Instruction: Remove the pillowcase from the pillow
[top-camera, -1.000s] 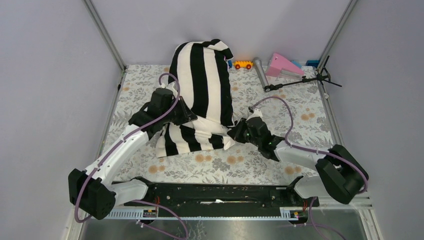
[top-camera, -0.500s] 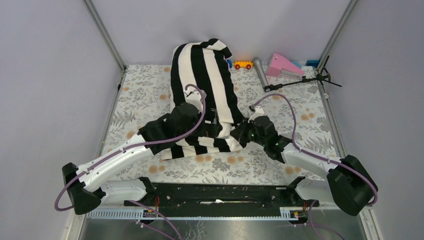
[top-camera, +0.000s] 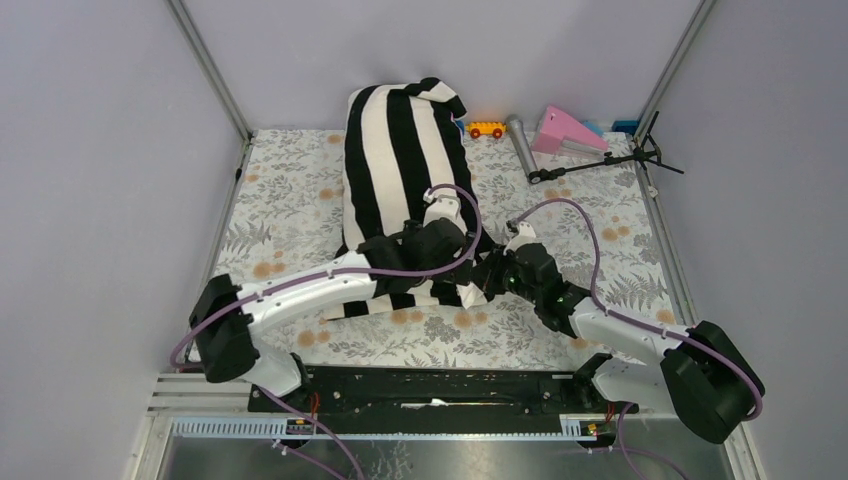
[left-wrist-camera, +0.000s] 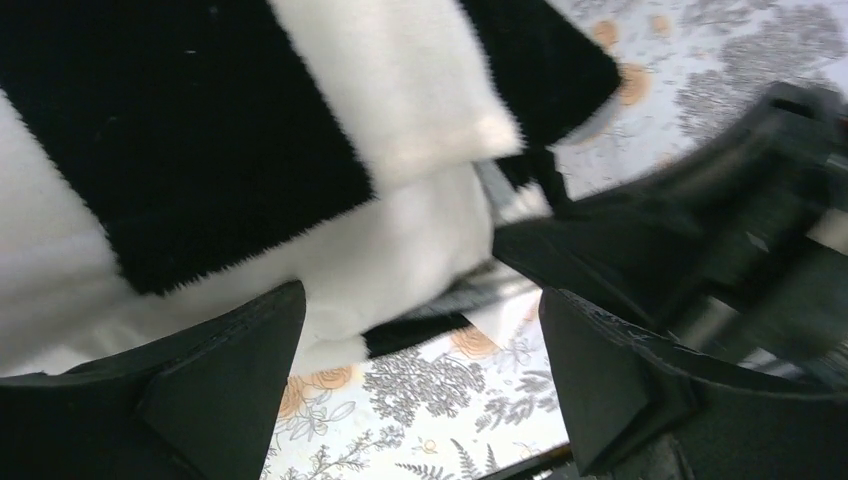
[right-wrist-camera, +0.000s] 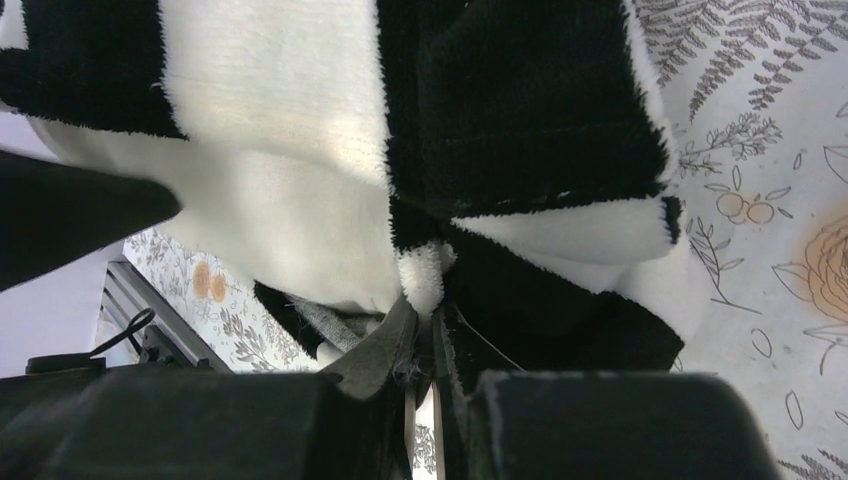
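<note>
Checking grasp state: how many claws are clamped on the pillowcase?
1: the right claw pinches the pillowcase at its near edge, beside the open left claw; neither is hidden.

A lab-like robot test cell: grey panels (top-camera: 90, 150) and aluminium posts (top-camera: 208, 70) enclose the floral-clothed table (top-camera: 290, 190), a black mounting rail (top-camera: 430, 385) along its near edge.

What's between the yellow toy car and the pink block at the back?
A grey cylinder lies between the small yellow toy car and the pink wedge-shaped block, in the top view.
</note>
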